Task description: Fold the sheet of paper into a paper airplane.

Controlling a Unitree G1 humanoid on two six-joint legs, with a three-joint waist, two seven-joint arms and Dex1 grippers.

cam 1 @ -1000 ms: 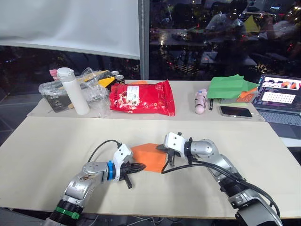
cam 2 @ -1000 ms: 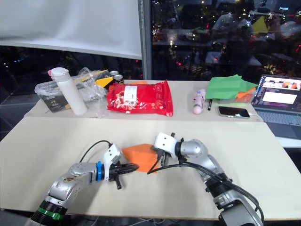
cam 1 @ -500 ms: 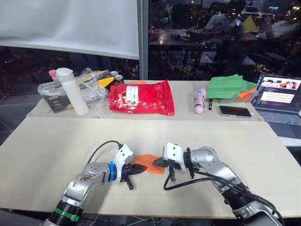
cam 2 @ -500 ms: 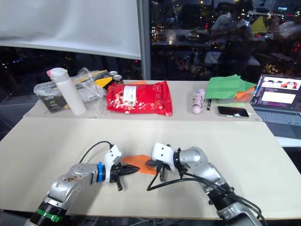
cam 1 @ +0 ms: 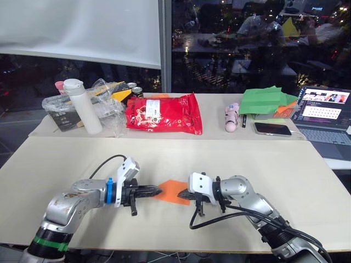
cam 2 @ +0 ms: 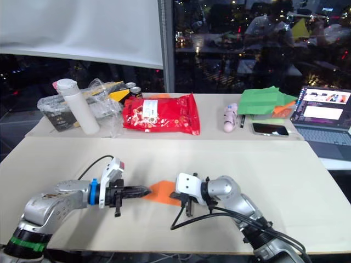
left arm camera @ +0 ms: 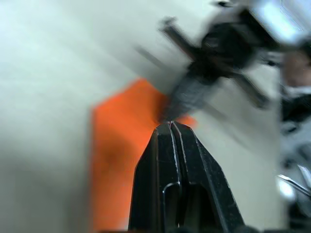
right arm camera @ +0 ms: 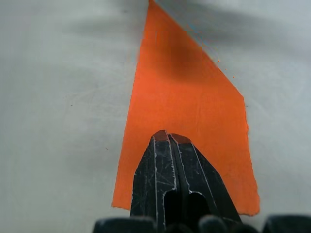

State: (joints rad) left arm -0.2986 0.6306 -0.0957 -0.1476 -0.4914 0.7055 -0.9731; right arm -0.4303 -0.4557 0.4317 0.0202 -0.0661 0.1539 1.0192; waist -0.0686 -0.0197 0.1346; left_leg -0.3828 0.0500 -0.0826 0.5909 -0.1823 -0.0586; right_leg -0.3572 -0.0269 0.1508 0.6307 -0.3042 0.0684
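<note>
— Paper first: where does it sit?

— The sheet of paper (cam 1: 174,190), bright orange and already folded to a pointed shape, lies flat on the near part of the table (cam 1: 263,159), well in front of the red snack bag (cam 1: 163,113) and between the two grippers.

— And the left gripper?

— The left gripper (cam 1: 158,191) has its two black fingers pressed together, tips at the paper's left point. Whether they touch the paper or pinch its edge, I cannot tell.

— The right one?

— The right gripper (right arm camera: 166,136) is also closed, fingers together, resting on top of the paper near its right edge. It presses down rather than clamping anything.

— Anything else near the snack bag?

— A white bottle (cam 1: 82,106) stands left of it; a green paper stack (cam 1: 270,102), a phone (cam 1: 273,129) and a laptop (cam 1: 324,112) lie to its right.
</note>
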